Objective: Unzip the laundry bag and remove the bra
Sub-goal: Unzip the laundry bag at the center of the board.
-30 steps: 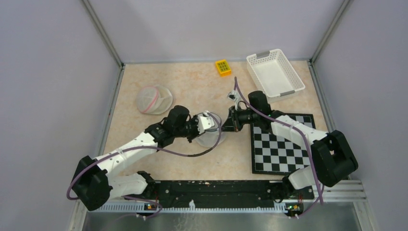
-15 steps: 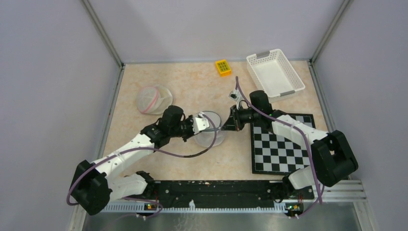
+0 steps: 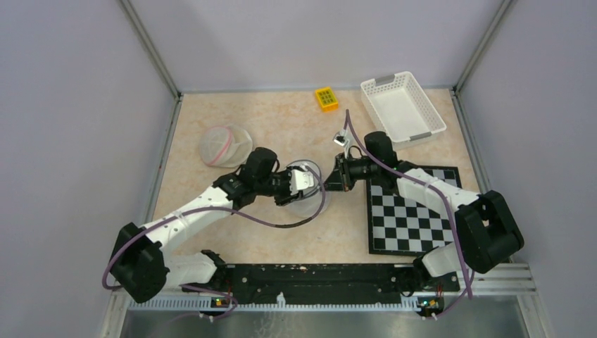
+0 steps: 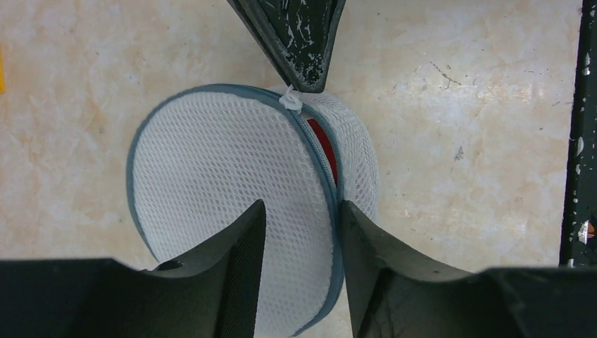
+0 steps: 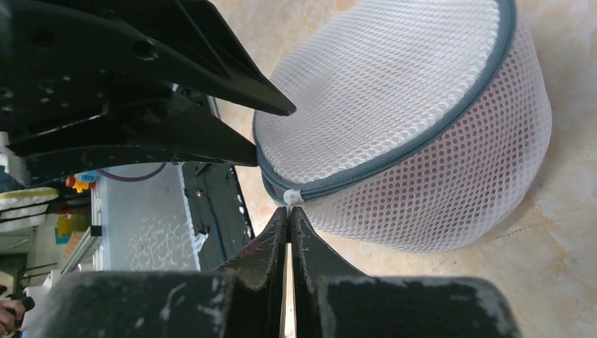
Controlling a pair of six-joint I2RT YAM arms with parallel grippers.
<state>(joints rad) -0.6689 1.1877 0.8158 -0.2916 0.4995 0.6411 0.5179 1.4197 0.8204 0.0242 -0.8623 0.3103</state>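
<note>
Top external view against the frame a second earlier: the left gripper (image 3: 301, 184) has gone from shut to parted, and its arm has shifted a little over the round white mesh laundry bag with grey-blue zipper trim (image 3: 310, 203). The right gripper (image 3: 331, 182) has kept its place. In the left wrist view the left gripper's two black fingers (image 4: 246, 239) stand apart over the bag's flat top, one on either side of the zipper seam; whether they press the mesh I cannot tell. The right gripper's jaws are pinched tight on the white zipper pull (image 5: 291, 197) at the bag's rim. The zipper is parted a short way below the pull, and the red bra (image 4: 322, 146) shows through that gap, inside the bag. The bag sits near the middle of the beige marbled desk (image 3: 281, 127), between the two grippers. Counted: two arms, two mesh bags, one basket, one mat, one block. The second round white mesh bag with pink zipper trim lies toward the desk's left edge, well apart. A white slotted plastic basket (image 3: 403, 110) stands at the far right corner, a black-and-white chequered mat (image 3: 412, 211) lies by the right edge, and a small yellow block (image 3: 326, 98) sits at the far edge. The green marks on the block's top are too small to read.
</note>
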